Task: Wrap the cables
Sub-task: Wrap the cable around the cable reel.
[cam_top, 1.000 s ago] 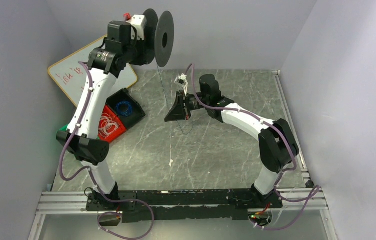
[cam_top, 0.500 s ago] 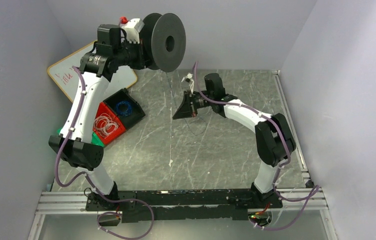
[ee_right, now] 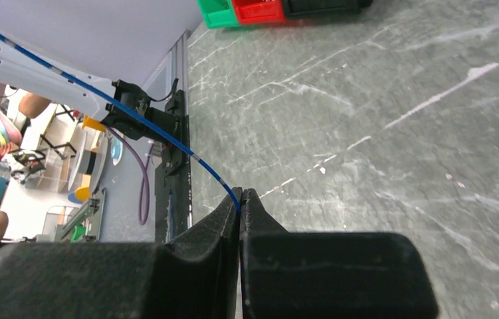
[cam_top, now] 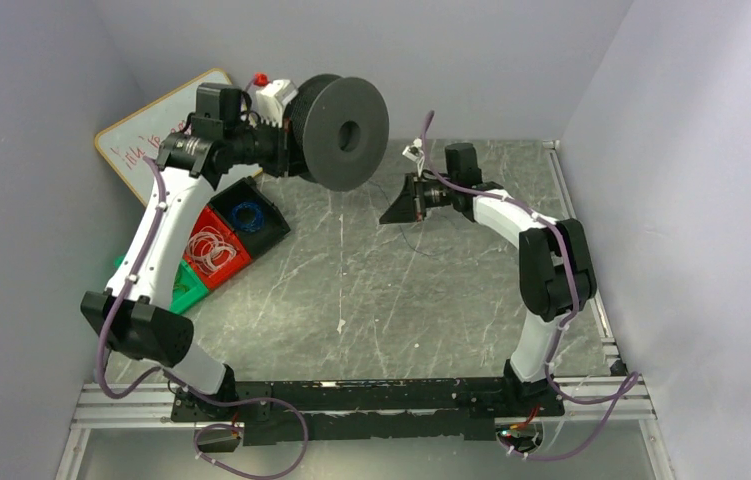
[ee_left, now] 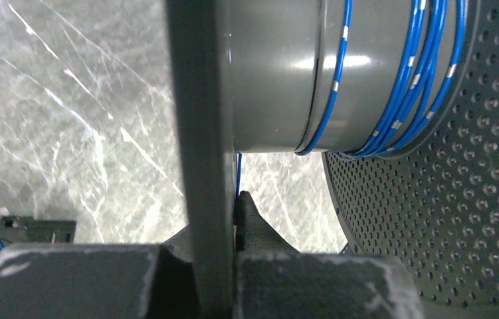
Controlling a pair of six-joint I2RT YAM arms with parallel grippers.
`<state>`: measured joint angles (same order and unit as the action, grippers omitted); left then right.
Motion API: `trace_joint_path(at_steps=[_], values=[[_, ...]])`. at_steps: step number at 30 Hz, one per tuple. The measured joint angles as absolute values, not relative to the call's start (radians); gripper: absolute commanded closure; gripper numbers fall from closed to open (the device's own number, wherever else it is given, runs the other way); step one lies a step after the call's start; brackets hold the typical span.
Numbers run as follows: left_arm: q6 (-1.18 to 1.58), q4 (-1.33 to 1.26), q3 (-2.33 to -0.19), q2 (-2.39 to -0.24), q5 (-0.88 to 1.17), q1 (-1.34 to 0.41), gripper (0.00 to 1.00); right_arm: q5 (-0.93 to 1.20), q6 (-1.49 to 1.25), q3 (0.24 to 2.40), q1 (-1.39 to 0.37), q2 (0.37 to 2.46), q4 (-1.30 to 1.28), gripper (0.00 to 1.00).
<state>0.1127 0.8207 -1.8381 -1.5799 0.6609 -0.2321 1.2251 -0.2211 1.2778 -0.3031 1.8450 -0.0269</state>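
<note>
Well above the table, left pincer grips the spool

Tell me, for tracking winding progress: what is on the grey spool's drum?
A few turns of thin blue wire circle the grey plastic spool's drum, bunched near its perforated flange. The far side is hidden.

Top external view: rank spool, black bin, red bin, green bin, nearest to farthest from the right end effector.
1. Spool, raised, up-left of the right end effector.
2. Black bin, left.
3. Red bin, farther left.
4. Green bin, leftmost.
</note>
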Motion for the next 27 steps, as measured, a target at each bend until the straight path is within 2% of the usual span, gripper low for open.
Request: trace_joint_path(at_steps=[7,17,21,27], values=[[0.013,0.842,-1.681,-1.484,0.678,-0.232,0.98,1.267,-0.137,1.317,-0.201,1.85,-0.141,0.94],[-0.164,0.91,-1.638,-1.483,0.616,-0.234,0.98,1.315,0.017,1.42,-0.159,1.85,-0.341,0.94],[-0.224,0.895,-1.58,-1.48,0.513,-0.268,0.98,1.327,-0.016,1.416,-0.147,1.846,-0.334,0.94],[-0.303,0.833,-1.448,-1.465,0.27,-0.433,0.98,1.363,-0.173,1.363,-0.142,1.797,-0.194,0.94]])
